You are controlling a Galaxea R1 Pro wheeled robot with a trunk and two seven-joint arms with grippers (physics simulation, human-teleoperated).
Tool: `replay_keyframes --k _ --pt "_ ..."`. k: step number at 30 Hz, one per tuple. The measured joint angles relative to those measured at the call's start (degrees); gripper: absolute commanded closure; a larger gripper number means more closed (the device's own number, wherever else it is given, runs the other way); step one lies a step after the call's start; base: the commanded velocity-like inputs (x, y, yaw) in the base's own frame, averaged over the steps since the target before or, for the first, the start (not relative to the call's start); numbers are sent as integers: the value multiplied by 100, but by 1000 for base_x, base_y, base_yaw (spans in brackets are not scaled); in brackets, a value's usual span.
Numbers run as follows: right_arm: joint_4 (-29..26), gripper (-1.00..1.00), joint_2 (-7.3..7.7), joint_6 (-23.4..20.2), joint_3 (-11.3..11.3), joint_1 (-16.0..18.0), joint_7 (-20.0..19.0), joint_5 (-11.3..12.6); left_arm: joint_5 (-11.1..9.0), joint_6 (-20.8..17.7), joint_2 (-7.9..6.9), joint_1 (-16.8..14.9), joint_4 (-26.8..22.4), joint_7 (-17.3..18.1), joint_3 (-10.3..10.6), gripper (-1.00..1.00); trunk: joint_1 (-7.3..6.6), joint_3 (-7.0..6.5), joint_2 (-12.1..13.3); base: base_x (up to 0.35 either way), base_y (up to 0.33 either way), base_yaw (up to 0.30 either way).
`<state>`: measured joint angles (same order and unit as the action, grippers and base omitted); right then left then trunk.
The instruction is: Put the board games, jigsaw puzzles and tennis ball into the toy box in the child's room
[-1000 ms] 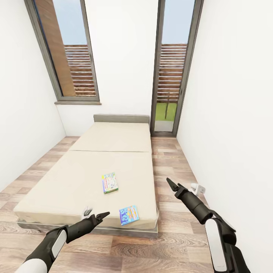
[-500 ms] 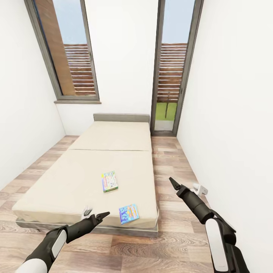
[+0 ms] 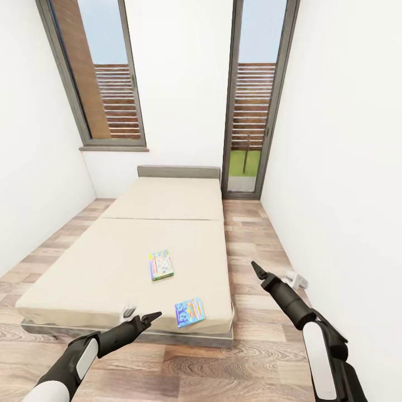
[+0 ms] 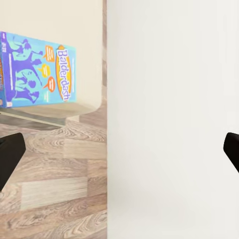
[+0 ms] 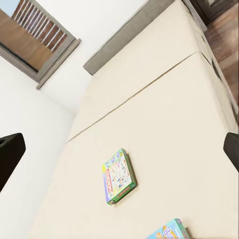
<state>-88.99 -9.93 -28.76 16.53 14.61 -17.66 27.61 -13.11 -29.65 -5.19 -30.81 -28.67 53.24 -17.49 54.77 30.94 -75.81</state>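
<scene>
Two board games lie flat on the bed (image 3: 111, 262), both w/ cover art up. The blue game box (image 3: 190, 312) sits near the foot end, close to the robot-side edge & toward the bed's right corner; its long axis runs roughly across the bed, skewed a little. In left wrist view the same blue box (image 4: 37, 70) shows the word "Balderdash", lying right by the mattress corner w/ wood floor (image 4: 55, 184) beside it. The green-edged game box (image 3: 161, 265) lies further up the mattress, approx mid-width, long axis running along the bed toward the headboard (image 3: 178, 172), slightly tilted. In right wrist view that box (image 5: 118, 176) is clear of the blue one, whose corner (image 5: 169, 231) peeks at the frame edge; the two are well apart.

Left hand (image 3: 151, 319) is held low in front of the bed's foot edge, forearm reaching fwd & to the right, tips aimed toward the blue box but short of it; left wrist view has fingertips (image 4: 10, 154) set wide apart, nothing between. Right hand (image 3: 255, 270) is raised over the floor strip btwn bed & right wall (image 3: 346, 167), pointing up & fwd; right wrist view has its fingertips (image 5: 11, 149) also wide, holding nothing.
</scene>
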Motion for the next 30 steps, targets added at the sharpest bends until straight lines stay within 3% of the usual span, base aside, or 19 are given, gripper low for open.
replay_keyframes --k 7,14,30 --pt "-3 -100 0 24 -7 0 526 12 0 -3 0 0 0 0 0 -100 154 126 -281 0 0 0" --pt "0 -100 0 297 -8 -4 688 13 0 -11 0 0 0 0 0 -100 308 251 -562 0 0 0" --pt "0 -100 0 389 -24 -1 1141 20 0 -13 0 0 0 0 0 -100 659 539 -1204 0 0 0"
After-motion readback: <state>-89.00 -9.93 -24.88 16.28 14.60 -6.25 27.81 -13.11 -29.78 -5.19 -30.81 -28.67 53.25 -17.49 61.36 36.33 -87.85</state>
